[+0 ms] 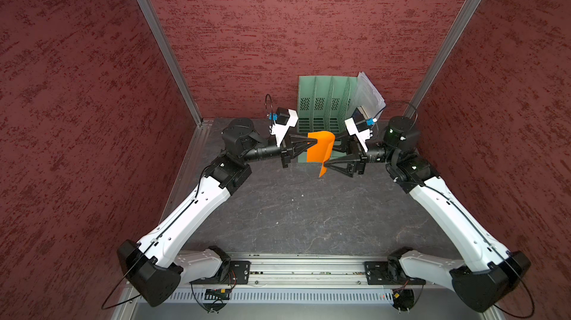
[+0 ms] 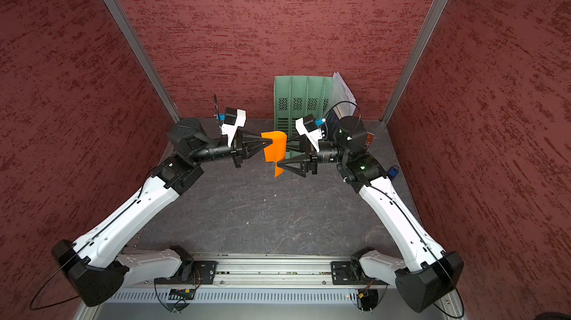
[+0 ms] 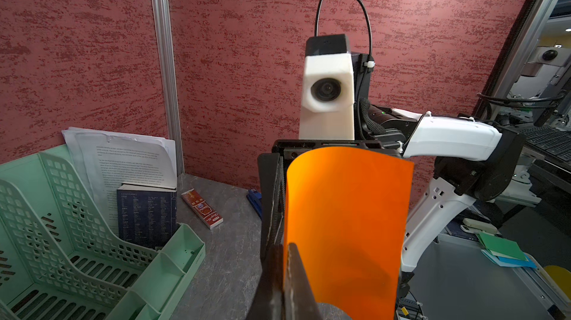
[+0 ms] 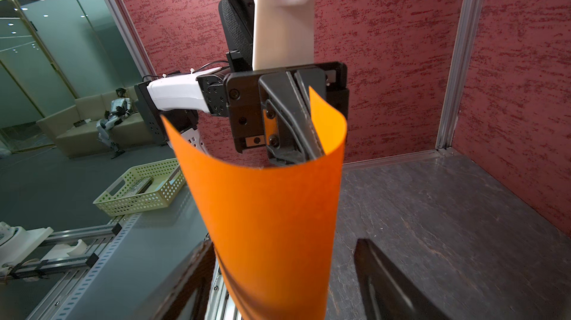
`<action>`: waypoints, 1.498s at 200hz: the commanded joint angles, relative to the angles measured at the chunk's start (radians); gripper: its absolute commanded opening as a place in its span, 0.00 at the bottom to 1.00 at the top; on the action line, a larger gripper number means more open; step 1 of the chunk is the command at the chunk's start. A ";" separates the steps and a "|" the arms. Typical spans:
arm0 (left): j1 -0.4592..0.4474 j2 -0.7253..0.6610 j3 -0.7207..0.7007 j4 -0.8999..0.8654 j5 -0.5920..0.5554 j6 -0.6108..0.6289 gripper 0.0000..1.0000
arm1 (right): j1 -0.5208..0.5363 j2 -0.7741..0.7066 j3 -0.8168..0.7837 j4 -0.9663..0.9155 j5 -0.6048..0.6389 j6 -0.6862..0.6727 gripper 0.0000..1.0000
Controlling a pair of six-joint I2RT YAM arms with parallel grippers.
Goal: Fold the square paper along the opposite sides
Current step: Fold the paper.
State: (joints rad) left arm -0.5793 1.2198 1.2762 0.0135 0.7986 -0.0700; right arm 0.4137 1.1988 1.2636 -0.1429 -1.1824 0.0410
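Observation:
The square paper is a bright orange sheet hanging in the air above the table, bowed into a curve. My left gripper is shut on one side edge of it. The right gripper faces it from the other side and is open, jaws wide apart. The bulging paper sits between the right fingers; whether it touches them I cannot tell. In the left wrist view the paper hides most of the right gripper.
A green file rack stands at the back wall with white printed sheets leaning beside it. A dark book stands against the sheets, and a small red box and a blue stapler lie on the grey table.

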 commanded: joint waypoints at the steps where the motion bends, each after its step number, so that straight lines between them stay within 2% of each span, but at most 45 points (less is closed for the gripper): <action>1: -0.013 0.011 0.037 -0.014 -0.009 0.018 0.00 | 0.012 0.013 0.025 0.037 0.010 0.012 0.75; 147: -0.046 0.052 0.075 -0.052 -0.007 0.045 0.00 | 0.039 0.033 0.025 0.024 0.022 0.004 0.55; 207: -0.051 0.049 0.091 -0.097 -0.006 0.069 0.00 | 0.052 0.045 0.043 -0.040 0.039 -0.037 0.51; 299: -0.052 0.046 0.083 -0.098 -0.007 0.072 0.00 | 0.056 0.028 0.045 -0.049 0.048 -0.050 0.50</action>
State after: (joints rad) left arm -0.6250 1.2701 1.3426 -0.0830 0.7982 -0.0097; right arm 0.4603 1.2453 1.2709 -0.1787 -1.1545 0.0067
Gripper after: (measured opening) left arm 0.051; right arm 0.497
